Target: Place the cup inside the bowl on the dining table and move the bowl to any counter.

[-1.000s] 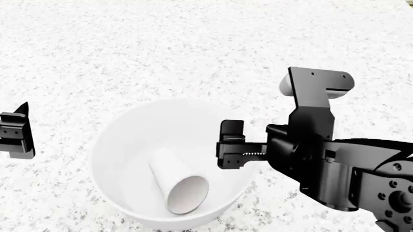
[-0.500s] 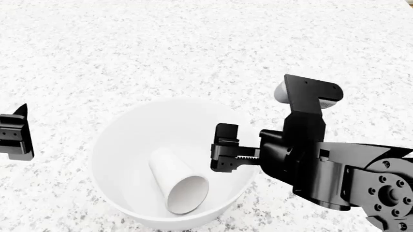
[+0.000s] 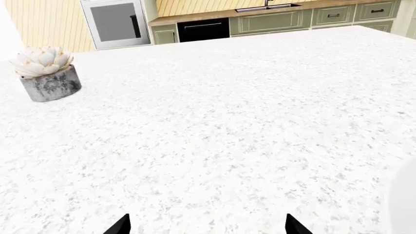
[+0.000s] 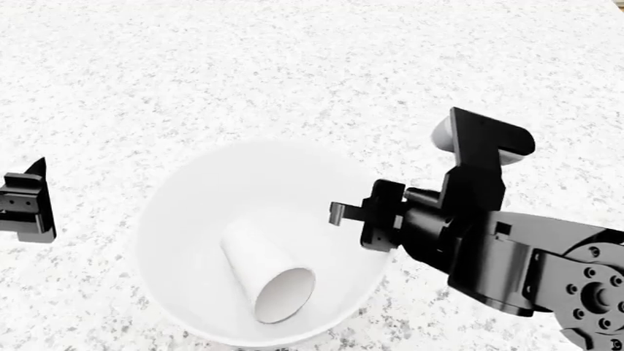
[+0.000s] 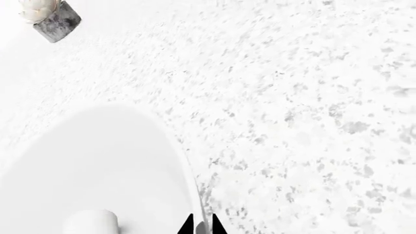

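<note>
Cup (image 4: 263,274) lying on its side inside bowl (image 4: 195,197) on dining table (image 4: 292,66) | my right fingers (image 4: 375,216) pinching bowl rim at 3 o'clock | left fingers (image 4: 28,207) spread, idle at 9 | next: lift, carry to counter.

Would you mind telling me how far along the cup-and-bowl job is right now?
Done: the cup lies on its side inside the bowl. In hand: the right end effector straddles the bowl's rim. Left: the bowl sits on the dining table; carrying it to a counter remains.
</note>
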`<state>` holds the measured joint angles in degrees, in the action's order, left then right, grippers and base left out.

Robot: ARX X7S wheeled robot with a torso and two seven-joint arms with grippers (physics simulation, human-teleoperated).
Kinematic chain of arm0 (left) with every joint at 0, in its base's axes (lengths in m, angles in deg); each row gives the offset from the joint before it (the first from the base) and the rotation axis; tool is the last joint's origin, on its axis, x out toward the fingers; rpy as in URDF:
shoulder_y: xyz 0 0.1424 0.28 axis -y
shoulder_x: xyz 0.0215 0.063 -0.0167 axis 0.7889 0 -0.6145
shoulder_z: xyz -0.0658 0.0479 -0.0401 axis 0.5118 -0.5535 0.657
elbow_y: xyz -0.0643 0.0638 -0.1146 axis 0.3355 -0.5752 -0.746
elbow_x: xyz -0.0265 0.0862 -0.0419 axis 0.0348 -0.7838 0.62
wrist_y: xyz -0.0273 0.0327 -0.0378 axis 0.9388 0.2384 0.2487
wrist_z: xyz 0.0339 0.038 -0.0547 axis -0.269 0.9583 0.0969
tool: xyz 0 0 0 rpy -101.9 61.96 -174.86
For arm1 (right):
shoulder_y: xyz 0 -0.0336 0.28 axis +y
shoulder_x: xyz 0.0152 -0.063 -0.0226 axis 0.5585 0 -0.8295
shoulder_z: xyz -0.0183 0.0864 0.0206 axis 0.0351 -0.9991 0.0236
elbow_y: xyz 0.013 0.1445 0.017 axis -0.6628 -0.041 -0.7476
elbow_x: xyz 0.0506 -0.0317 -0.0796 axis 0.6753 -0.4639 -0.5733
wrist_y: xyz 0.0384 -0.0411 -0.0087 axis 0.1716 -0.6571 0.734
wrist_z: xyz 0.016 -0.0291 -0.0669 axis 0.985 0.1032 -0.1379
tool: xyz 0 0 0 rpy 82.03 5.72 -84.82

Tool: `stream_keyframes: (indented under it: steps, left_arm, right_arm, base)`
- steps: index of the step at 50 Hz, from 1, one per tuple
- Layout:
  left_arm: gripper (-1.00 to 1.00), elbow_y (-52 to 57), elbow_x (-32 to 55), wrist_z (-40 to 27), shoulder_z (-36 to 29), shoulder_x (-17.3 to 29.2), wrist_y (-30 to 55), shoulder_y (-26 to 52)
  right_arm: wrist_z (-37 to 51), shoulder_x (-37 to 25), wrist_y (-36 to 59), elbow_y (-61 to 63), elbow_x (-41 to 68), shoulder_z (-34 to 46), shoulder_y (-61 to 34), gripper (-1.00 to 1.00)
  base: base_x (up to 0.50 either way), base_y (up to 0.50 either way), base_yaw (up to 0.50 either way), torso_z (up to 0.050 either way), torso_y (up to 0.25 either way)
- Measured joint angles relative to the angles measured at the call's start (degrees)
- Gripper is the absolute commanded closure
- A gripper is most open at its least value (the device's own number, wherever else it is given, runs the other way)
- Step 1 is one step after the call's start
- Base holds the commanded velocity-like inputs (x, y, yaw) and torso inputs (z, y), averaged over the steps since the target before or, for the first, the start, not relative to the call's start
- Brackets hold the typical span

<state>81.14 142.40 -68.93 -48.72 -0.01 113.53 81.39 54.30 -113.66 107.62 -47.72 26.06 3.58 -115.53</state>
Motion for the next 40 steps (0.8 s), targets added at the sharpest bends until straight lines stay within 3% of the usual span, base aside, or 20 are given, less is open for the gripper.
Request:
stream_keyframes:
  steps: [22,40]
  left_arm:
    - [-1.00,0.43,0.42,-0.13,0.58,0.48,-1.06,-1.37]
    - [-1.00,0.54,0.90,-0.21,0.43,0.87,-1.06,-0.93]
  right_arm:
    - [4.16,-3.24,-0.09,2.87,4.74,-5.08,-0.61,1.00]
    - [16.22,-10.08,3.44,14.18,18.64,-13.02,2.23,1.00]
  base:
    - [0.00,0.00,0.00,0.000,0.000]
    - [0.00,0.00,0.00,0.000,0.000]
